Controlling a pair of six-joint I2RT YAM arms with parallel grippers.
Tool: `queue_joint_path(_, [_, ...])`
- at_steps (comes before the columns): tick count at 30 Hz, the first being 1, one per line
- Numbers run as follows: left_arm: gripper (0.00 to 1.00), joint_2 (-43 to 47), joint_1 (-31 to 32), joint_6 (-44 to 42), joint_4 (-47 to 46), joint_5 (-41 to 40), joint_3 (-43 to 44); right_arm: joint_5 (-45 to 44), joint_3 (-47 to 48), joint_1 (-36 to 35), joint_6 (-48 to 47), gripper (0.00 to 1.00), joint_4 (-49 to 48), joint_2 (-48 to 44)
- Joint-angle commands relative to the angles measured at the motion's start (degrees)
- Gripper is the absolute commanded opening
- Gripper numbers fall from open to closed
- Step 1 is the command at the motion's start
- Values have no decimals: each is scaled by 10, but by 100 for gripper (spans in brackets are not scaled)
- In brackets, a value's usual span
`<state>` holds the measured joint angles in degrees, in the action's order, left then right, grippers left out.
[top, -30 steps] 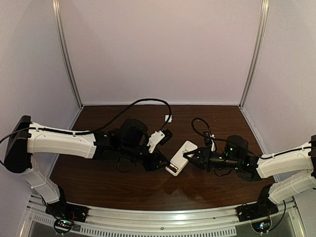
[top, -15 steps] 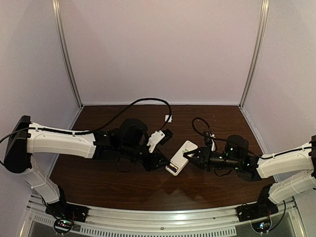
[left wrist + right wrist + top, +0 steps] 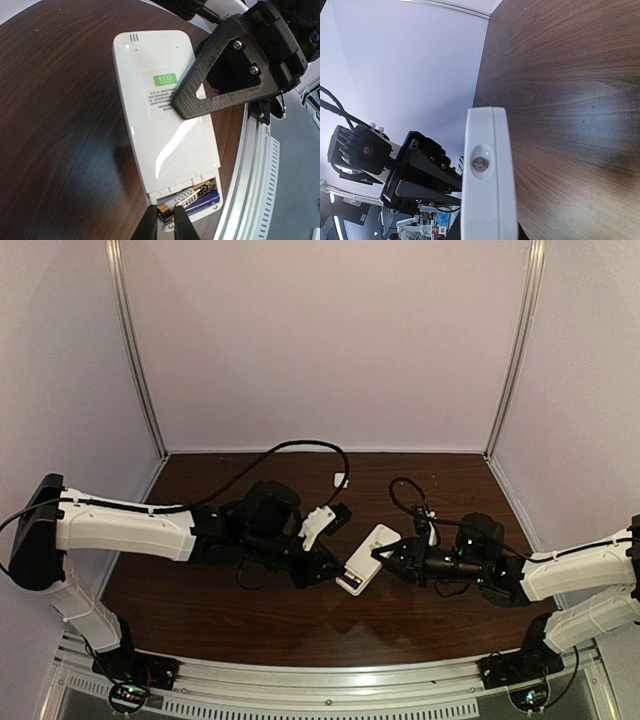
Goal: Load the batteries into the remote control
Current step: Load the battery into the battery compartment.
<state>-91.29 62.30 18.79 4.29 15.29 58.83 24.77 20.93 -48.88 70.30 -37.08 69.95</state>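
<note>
The remote control [image 3: 366, 558] is held above the table between both grippers, plain white back up. In the left wrist view its back [image 3: 170, 135] carries a green label, and the battery bay at its near end is uncovered. One battery [image 3: 197, 195], copper-ended with a grey-and-gold body, lies slanted in the bay beside a dark blue one. My left gripper [image 3: 165, 215] is shut on the battery's copper end; it also shows in the top view [image 3: 333, 573]. My right gripper [image 3: 388, 558] is shut on the remote's far end, one black finger [image 3: 220, 87] across its back. The right wrist view shows the remote end-on [image 3: 486, 170].
The dark wooden table [image 3: 250, 620] is enclosed by pale walls with metal posts [image 3: 135, 350] at the back corners. A metal rail [image 3: 330, 680] runs along the near edge. Black cables [image 3: 300, 445] loop above the arms. The left gripper's black body [image 3: 415, 175] sits just left of the remote.
</note>
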Motion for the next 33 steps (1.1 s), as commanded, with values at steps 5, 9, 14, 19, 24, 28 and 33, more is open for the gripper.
queue_joint_path(5, [9, -16, 5, 2, -22, 13, 14, -1, 1, -3, 4, 0, -34, -11])
queue_joint_path(9, [8, -23, 8, 3, -25, 15, 16, 2, 3, -2, 5, 0, -44, -9])
queue_joint_path(14, [7, -31, 9, 5, -24, 14, 16, 3, 1, -2, 8, 0, -55, -13])
queue_joint_path(19, [7, -38, 11, 5, -20, 17, 17, 1, 1, -3, 8, 0, -60, -18])
queue_joint_path(24, [6, -47, 20, -5, 2, -8, 30, 1, 0, -2, 14, 0, -76, -19])
queue_joint_path(28, [6, -54, 30, -10, 29, -58, 47, 4, 3, -2, 15, 0, -76, -20])
queue_joint_path(33, [5, -63, 41, -17, 59, -106, 62, 1, 2, -2, 18, 0, -75, -25])
